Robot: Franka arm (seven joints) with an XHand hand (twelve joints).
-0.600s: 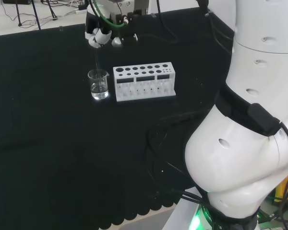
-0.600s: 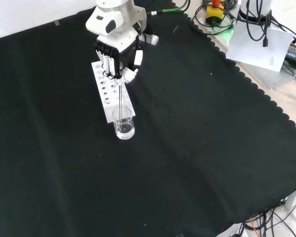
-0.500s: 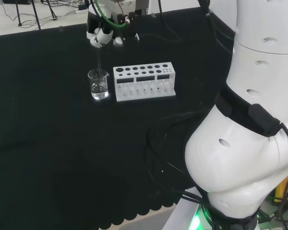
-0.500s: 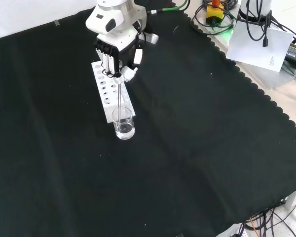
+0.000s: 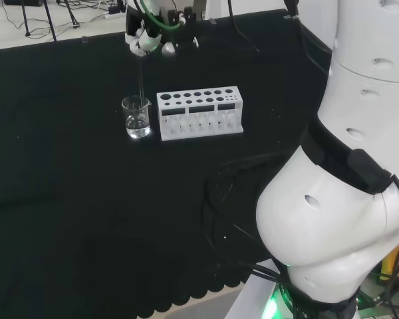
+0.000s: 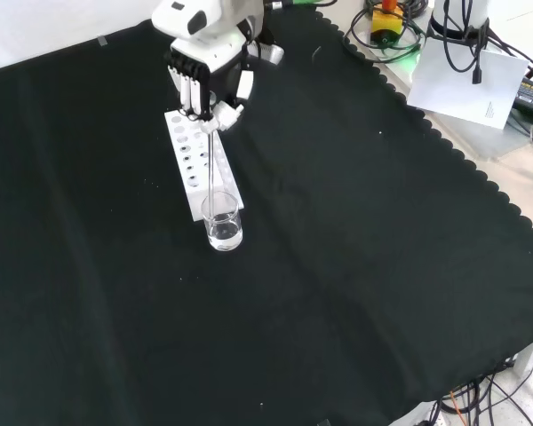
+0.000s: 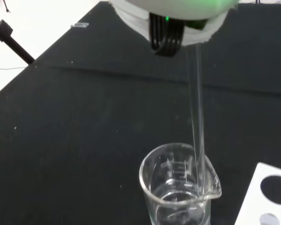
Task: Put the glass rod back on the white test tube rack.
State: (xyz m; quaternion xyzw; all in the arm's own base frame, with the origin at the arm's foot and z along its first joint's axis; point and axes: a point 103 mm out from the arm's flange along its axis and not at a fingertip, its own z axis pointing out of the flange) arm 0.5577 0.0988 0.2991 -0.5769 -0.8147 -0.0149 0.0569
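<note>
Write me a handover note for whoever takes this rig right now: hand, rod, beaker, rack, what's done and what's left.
Hand: shut on the glass rod, gripping its top end, above the beaker's end of the white rack.
Rod: hangs roughly upright, lower end still inside the beaker, as the wrist view shows.
Beaker: on the cloth, close by the rack's end, with some clear liquid.
Done: rod gripped.
Left: lift the rod clear of the beaker, carry it over the rack, set it there, release.

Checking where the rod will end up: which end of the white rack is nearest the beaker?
The short end of the white test tube rack nearest the camera in the front view, at left in the head view; the beaker stands just beyond it.
</note>
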